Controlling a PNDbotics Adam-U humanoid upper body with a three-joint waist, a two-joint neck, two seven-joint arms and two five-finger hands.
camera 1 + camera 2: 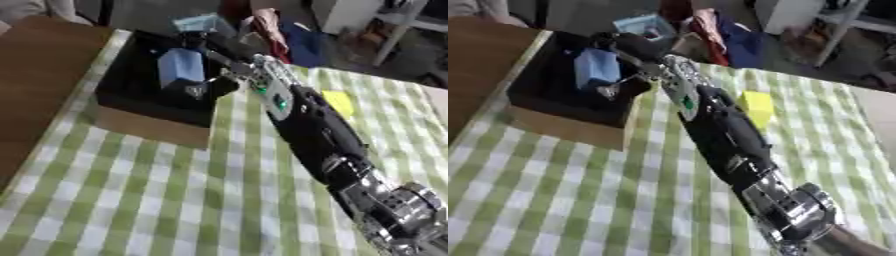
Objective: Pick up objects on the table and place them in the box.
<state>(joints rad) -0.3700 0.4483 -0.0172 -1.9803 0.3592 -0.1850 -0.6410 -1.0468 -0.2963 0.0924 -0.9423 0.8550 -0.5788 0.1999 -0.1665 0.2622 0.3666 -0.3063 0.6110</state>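
My right arm reaches from the lower right across the checked table to the cardboard box (150, 128) with a dark inside at the upper left. My right hand (630, 46) hangs over the box, its fingers and thumb curled round a light blue block (181, 67). The block stands upright within the box's walls; whether it touches the bottom is hidden. A yellow block (756, 106) lies on the cloth just right of my forearm. My left hand shows in neither view.
A green-and-white checked cloth (157, 200) covers the table, bare in front of the box. A brown wooden surface (39, 80) lies to the left. Bags, cloth and furniture legs crowd the floor beyond the far edge.
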